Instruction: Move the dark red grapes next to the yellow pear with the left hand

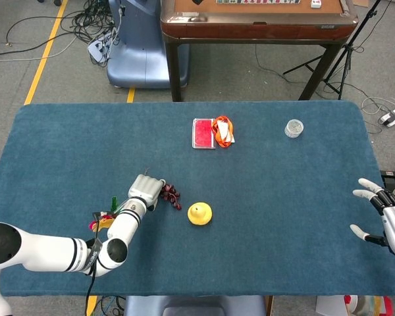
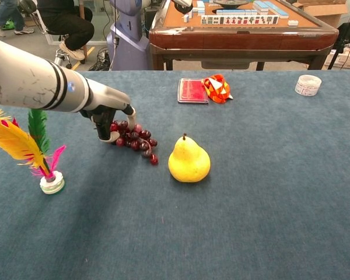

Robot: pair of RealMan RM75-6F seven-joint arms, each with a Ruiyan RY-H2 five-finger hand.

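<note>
Grapes (image 2: 134, 139) sit just left of the pear (image 2: 188, 160) — left hand (image 2: 108, 119) on their left end, shuttlecock (image 2: 44, 160) further left.

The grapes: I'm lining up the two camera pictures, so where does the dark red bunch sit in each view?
Head view: the dark red grapes lie left of centre, just left of the yellow pear, at the left hand.
Chest view: the grapes lie upper left of centre, up and left of the pear, with the left hand on their left end.
Shared landmark: the yellow pear.
</note>
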